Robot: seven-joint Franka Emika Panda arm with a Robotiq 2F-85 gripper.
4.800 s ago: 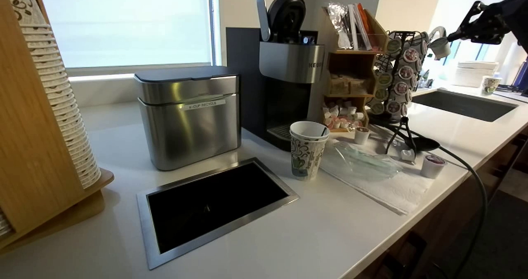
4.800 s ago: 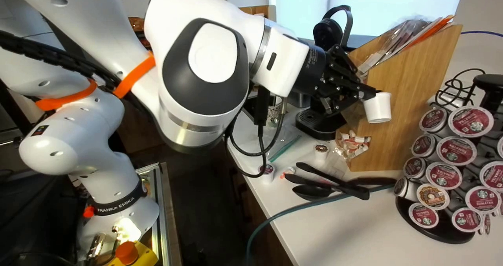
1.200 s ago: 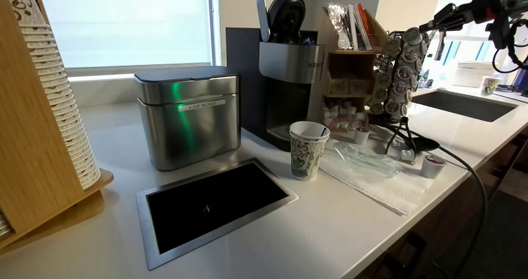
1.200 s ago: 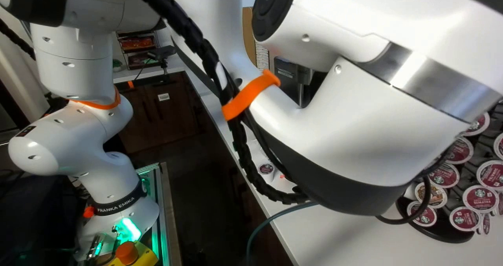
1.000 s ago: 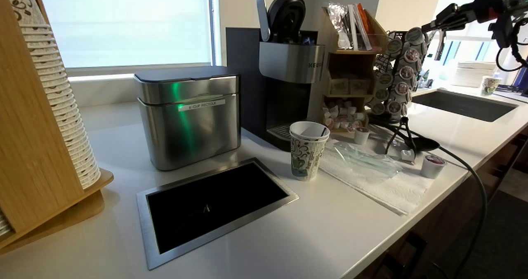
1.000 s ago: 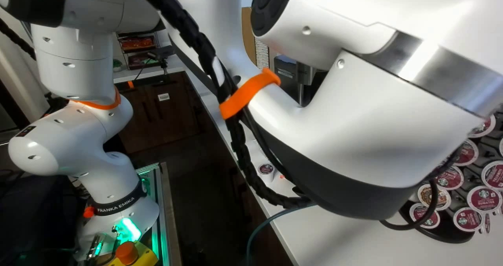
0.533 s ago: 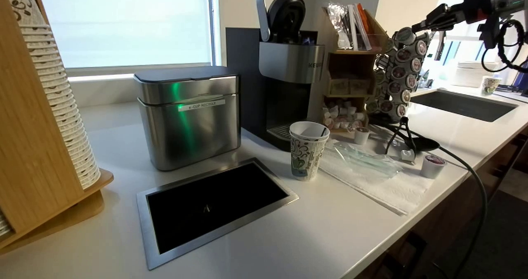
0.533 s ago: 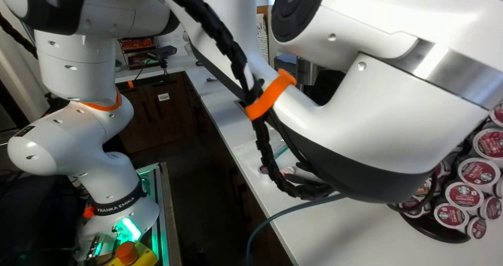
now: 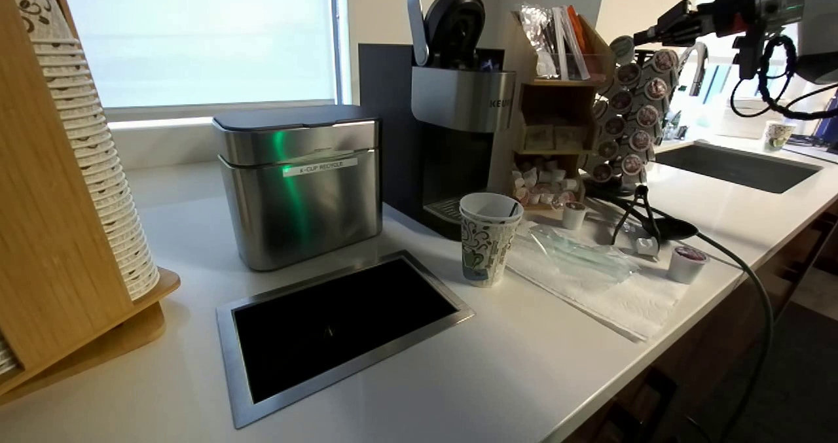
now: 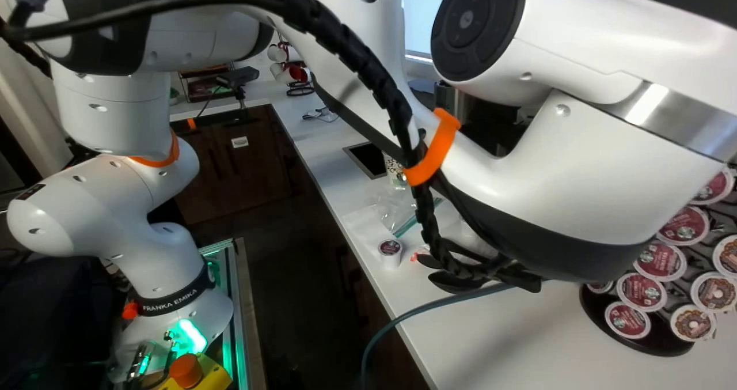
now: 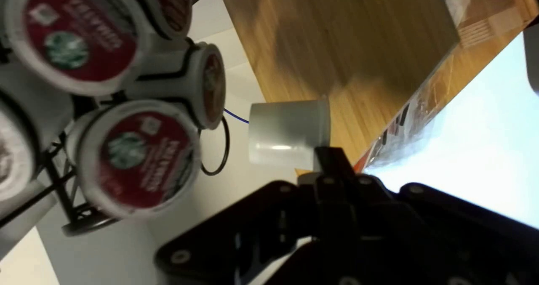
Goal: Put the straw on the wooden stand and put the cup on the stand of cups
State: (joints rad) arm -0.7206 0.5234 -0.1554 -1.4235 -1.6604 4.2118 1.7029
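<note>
1. My fingers [image 11: 334, 163] are pinched on the rim of the cup [image 11: 286, 133], which juts out to the left of them in the wrist view
2. Its long axis runs roughly across that view, narrow base pointing to the side where the cup stand [image 10: 653, 345] is
3. In an exterior view I see the cup high, beside the stand's top; I can't tell whether they touch
4. I judge that the base must go into a free holder, perhaps the bare wire loop [image 11: 211, 174] between
5. Other pods [image 11: 141, 158] crowd the way in
6. Behind the cup is the wooden stand [image 11: 294, 36], with sticks [image 9: 580, 34] in its top; I can't tell if the straw is among them
</note>
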